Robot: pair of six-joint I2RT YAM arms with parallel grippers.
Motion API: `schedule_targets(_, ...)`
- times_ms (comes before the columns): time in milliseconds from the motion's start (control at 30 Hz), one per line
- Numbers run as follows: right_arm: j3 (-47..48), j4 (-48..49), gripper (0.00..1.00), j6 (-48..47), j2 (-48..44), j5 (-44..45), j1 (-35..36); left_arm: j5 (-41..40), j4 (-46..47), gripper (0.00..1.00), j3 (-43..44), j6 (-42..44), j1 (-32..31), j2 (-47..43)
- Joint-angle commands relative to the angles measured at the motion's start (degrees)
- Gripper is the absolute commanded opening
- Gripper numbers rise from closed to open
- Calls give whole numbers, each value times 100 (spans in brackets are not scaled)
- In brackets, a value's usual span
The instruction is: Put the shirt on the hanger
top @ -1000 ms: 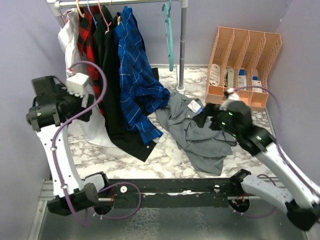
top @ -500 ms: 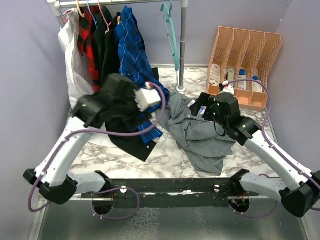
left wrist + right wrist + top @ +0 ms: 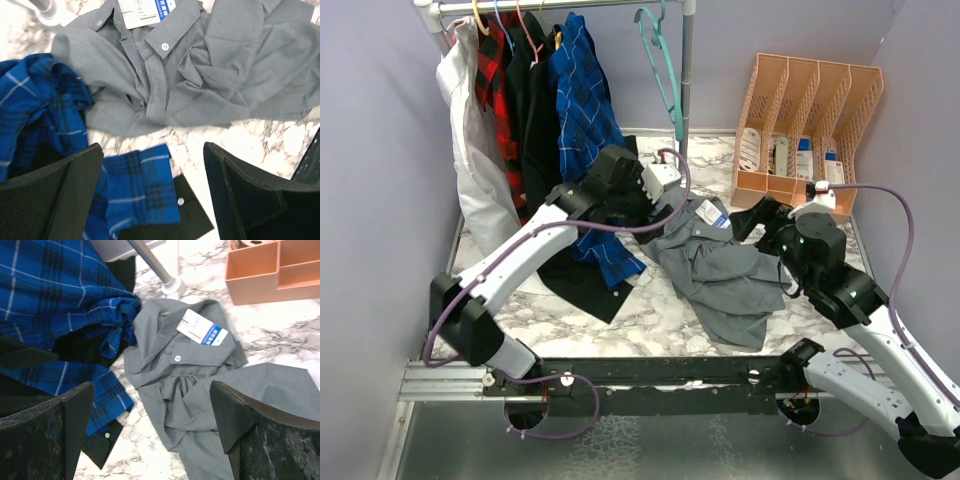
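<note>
Top external: plain grey collared button-up shirt [image 3: 720, 268] lies crumpled on marble table [image 3: 650, 310]. Thin teal plastic hanger [image 3: 665, 70] hangs bare on metal rail [image 3: 610, 4] behind the shirt. Left hand [image 3: 150, 195] and right hand [image 3: 150, 430] are spread and empty above the shirt. Looks like nothing is done yet; every step is left.

Shirt [image 3: 720, 270] lies crumpled on the tabletop [image 3: 650, 310], right of centre, its collar toward the far edge beside the rack pole [image 3: 687, 100]. Hanger [image 3: 662, 70] hangs from the rail [image 3: 570, 5], right of the hung garments [image 3: 585, 110] at the far left corner. File organiser [image 3: 810, 110] stands in the far right corner.
</note>
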Motion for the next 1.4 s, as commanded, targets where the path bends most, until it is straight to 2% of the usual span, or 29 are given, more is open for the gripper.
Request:
schedule_targets(0,-10,-785,100,-62,170,519,17,1751,771,83,210,-704,574,832)
schedule_targets(100,-97,-895,100,190,331,413,17,1999,1069,83,314,-793,549,1274)
schedule_targets(200,-244,-296,100,288,456,33,11,2084,1287,83,442,-936,477,1801)
schedule_targets(300,-233,-52,100,426,800,179,-66,2170,1517,83,627,-1127,455,2251)
schedule_targets(367,-257,79,100,455,1100,-49,-424,2261,1603,83,829,-1175,443,2501)
schedule_targets(467,-429,336,100,553,1591,-977,-1280,2273,1600,83,1236,-1100,412,2852)
schedule_targets(867,-744,1372,79,742,2823,-1197,-1666,2241,1165,83,2431,-712,416,4039)
schedule_targets(1000,-560,1556,60,615,3164,-1095,-1807,2199,995,84,2875,-617,411,4411)
schedule_targets(1200,-372,1690,59,431,3608,-1407,-2269,2154,921,84,3367,-624,411,4817)
schedule_targets(1367,-382,1964,59,358,3992,-1712,-2330,2125,772,84,3853,-510,411,5154)
